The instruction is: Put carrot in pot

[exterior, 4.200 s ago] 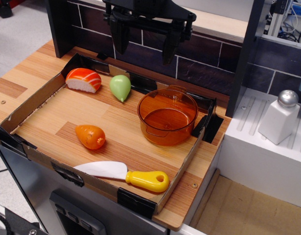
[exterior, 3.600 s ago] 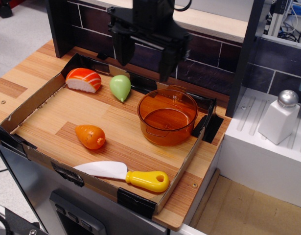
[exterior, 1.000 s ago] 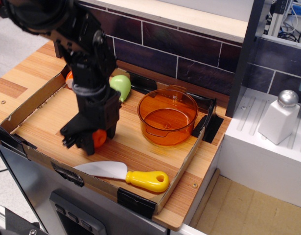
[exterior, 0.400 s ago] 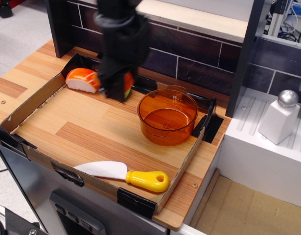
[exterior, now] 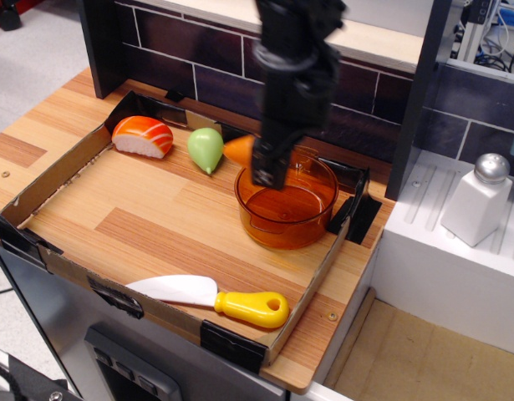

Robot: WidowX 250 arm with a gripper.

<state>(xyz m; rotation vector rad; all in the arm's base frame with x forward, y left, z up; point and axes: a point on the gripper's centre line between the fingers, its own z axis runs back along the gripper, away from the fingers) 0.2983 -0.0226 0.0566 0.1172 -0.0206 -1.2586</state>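
Claw (exterior: 265, 167) clenched on carrot (exterior: 238, 150), hanging above the left rim of the pot (exterior: 286, 200); black fingers reach down over the pot's opening. Carrot shows as an orange lobe sticking out to the left of the claw, clear of the rim, not inside the pot; the rest of it is hidden behind the claw.

Landmark: pot.
- Pot stands at the right end of the cardboard tray (exterior: 64, 171), close to the tray's right wall and back wall. Little free room on those two sides.
- Pale green pear toy (exterior: 206, 149) lies left of the pot, just beside the carrot; whether they touch cannot be told.
- Sushi piece (exterior: 142, 136) further left of the pot, near the tray's back-left corner.
- Toy knife (exterior: 213, 299), yellow handle and white blade, lies in front of the pot along the tray's front wall.
- Bare wood floor of the tray spreads wide to the front-left of the pot.
- White shaker (exterior: 479, 199) stands well right of the pot, off the desk (exterior: 27, 134), on a white unit.
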